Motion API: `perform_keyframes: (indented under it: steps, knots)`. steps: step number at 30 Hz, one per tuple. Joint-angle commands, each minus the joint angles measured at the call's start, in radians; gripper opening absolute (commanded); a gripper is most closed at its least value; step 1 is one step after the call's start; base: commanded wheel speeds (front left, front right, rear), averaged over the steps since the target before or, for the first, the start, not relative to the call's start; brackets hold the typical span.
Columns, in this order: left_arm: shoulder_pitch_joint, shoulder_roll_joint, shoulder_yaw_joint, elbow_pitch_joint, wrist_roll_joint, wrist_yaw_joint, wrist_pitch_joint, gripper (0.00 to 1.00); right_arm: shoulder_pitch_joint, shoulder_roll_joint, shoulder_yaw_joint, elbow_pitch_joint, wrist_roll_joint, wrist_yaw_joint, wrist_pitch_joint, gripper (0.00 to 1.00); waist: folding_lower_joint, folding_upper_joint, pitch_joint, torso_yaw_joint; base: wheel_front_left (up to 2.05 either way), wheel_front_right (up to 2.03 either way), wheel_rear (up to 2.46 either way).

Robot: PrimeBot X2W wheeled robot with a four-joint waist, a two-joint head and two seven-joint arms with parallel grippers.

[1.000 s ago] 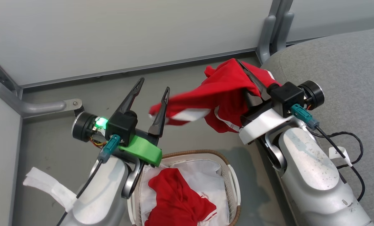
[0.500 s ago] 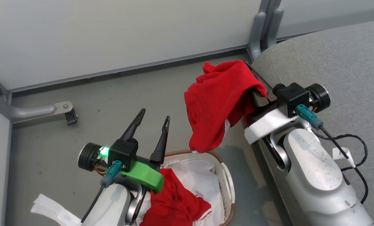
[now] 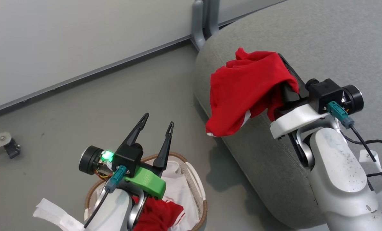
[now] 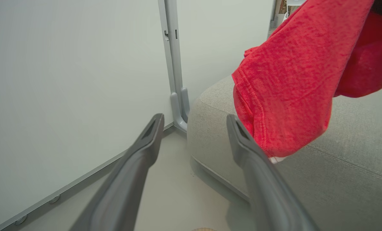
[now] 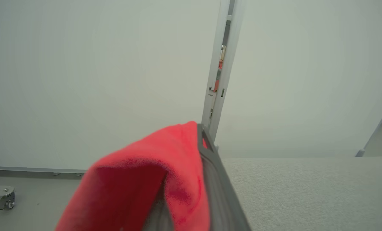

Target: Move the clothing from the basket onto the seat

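Right gripper (image 3: 287, 69): fingers closed together at the tips, pinching a red garment (image 3: 245, 93). The cloth drapes over the left finger and hides most of it. White trim shows at its lower hem.

The garment hangs over the rounded corner of the grey sofa seat (image 3: 322, 35), on the side nearest the floor (image 3: 82, 112). Whether the cloth touches the cushion, I cannot tell.

Left gripper (image 3: 159, 119): fingers spread wide, nothing between them. It sits above the basket (image 3: 205, 207), well apart from the sofa.

The basket stands on the floor beside the sofa. A white sheet (image 3: 178, 189) lines it. A second red garment (image 3: 159, 213) with white stripes lies bunched inside, partly behind the left arm.

A pale wall panel and a grey post (image 3: 200, 22) stand behind the sofa.
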Motion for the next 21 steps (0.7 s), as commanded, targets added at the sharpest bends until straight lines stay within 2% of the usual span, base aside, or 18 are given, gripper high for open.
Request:
perform_keyframes:
  steps: [1,5,11,16,21]
  knots:
    - [-0.018,0.013,-0.001,0.008,0.014,-0.007,-0.001,1.0,0.016,-0.001,-0.015,-0.005,-0.009,-0.001,-0.002,0.0,0.0,0.0,0.076,-0.169,0.0,0.0,0.0]
    - [-0.029,0.022,-0.014,0.024,0.026,-0.015,0.0,1.0,0.027,0.0,-0.059,-0.008,-0.026,-0.001,-0.002,0.0,0.0,0.0,0.105,-0.242,0.0,0.0,0.0]
    - [-0.065,0.024,-0.054,0.047,0.04,-0.029,-0.001,1.0,0.041,0.001,-0.147,-0.034,-0.056,-0.001,-0.002,0.0,0.0,0.0,0.148,-0.255,0.0,0.0,0.0]
    - [-0.084,0.035,-0.065,0.034,0.05,-0.032,-0.001,1.0,0.017,0.001,-0.151,-0.036,-0.044,-0.001,-0.002,0.0,0.0,0.0,0.183,-0.253,0.0,0.0,0.0]
    - [-0.117,0.033,-0.077,0.005,0.068,-0.031,0.0,1.0,-0.061,-0.001,-0.199,-0.036,-0.067,-0.001,-0.002,0.0,0.0,0.0,0.254,-0.176,0.0,0.0,0.0]
